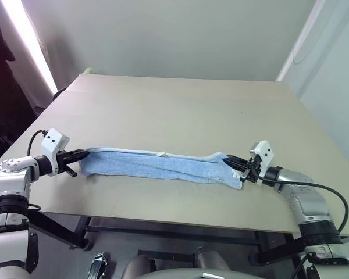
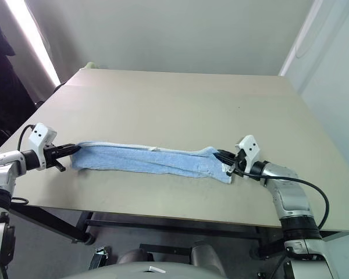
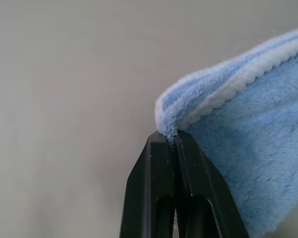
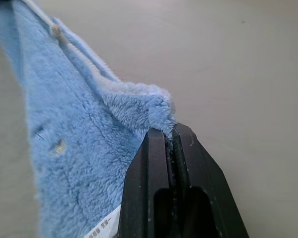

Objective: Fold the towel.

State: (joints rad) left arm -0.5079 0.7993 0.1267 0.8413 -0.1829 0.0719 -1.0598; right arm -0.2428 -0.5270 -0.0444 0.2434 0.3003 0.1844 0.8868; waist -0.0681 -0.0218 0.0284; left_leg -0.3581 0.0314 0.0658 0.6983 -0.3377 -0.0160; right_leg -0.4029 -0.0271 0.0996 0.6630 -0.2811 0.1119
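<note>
You have a big tan table [image 1: 180,116] in front of you. The towel [image 1: 157,165] lies on it, near your edge of the table. It is stretched out long and thin from your left to your right. It looks folded over along its length, with the white hem [image 2: 113,144] running along the far side. A small white tag [image 1: 161,154] sticks out near the middle.

Your left gripper [image 1: 80,156] is closed tight on the left end of the towel. Your right gripper [image 1: 232,163] is closed tight on the right end. In each wrist view, you can see a pinch of blue fluff squeezed between the black fingers [image 3: 161,163].
</note>
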